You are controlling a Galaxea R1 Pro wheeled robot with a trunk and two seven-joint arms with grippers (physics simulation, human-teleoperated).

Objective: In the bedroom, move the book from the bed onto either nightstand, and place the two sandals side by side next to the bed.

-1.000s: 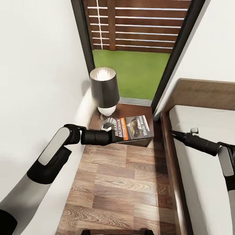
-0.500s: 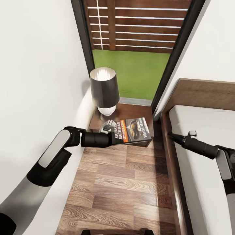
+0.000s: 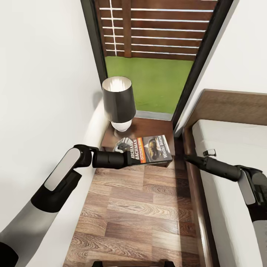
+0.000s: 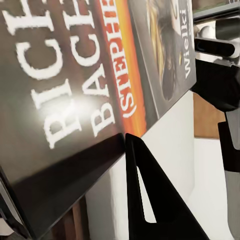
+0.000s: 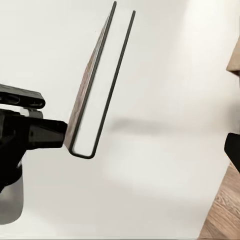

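Note:
My left gripper (image 3: 130, 155) is shut on the spine end of the book (image 3: 152, 147), a dark paperback with an orange band and white lettering. It holds the book cover-up, slightly tilted, over the front of the dark brown nightstand (image 3: 152, 127). In the left wrist view the cover (image 4: 75, 100) lies against one black finger (image 4: 150, 200). The right wrist view sees the book (image 5: 92, 85) edge-on. My right gripper (image 3: 186, 158) points toward the book over the bed frame's edge, open and holding nothing. The bed's pale mattress (image 3: 230, 148) lies to the right. The sandals are out of view.
A lamp (image 3: 118, 98) with a dark shade stands at the back left of the nightstand. A white wall (image 3: 44, 92) closes off the left, and the wooden headboard (image 3: 230, 105) stands at the right. Wood-plank floor (image 3: 141, 207) runs between wall and bed. A dark-framed glass opening (image 3: 148, 74) rises behind.
The left gripper has lowered the book slightly toward the nightstand top. The right arm has reached left, from over the mattress to the bed frame's edge.

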